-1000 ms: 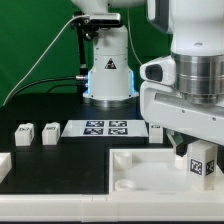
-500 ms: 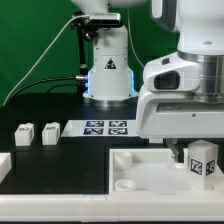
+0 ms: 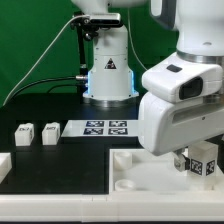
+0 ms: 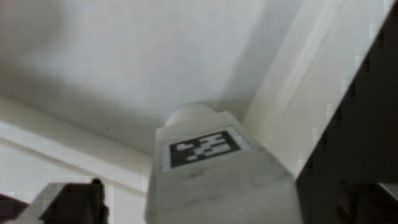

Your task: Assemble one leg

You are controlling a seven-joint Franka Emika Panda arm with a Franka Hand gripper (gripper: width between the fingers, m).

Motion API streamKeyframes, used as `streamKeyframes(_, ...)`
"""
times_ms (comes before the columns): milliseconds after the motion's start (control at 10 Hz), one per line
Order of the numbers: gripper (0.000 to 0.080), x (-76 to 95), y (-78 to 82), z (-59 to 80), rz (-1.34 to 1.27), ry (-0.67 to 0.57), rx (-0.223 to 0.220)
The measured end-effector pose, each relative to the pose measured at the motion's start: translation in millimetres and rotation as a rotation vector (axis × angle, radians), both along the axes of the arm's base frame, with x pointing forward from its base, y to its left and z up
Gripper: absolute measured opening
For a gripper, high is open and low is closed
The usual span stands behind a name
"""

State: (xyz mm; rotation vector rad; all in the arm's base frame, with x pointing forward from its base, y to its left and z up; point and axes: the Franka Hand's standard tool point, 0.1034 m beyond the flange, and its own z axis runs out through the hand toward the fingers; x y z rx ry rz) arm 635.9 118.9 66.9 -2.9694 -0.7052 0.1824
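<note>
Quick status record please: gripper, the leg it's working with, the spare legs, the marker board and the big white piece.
gripper: open at the leg, low at the exterior view's right
the leg: standing upright, tag visible, on the large white piece; wrist view shows its tagged face between the fingers
large white piece: flat on the table, recessed pockets showing
spare legs: two side by side, at the exterior view's left
marker board: flat on the table, behind the large white piece
</note>
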Motion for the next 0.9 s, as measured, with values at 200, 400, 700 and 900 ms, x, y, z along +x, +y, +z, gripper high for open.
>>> streamKeyframes(200,0.0535,-0.1,-0.2,-0.3,-0.002,0.001,0.000)
streamKeyframes(400,0.0292,-0.1,-0.7,-0.6,-0.003,0.001,-0.001)
streamKeyframes(700,0.0294,-0.1,-1.0,-0.7,-0.077,0.005,-0.010)
streamKeyframes(900,0.0294,0.7,1.0,-0.6,-0.404,0.018,-0.050)
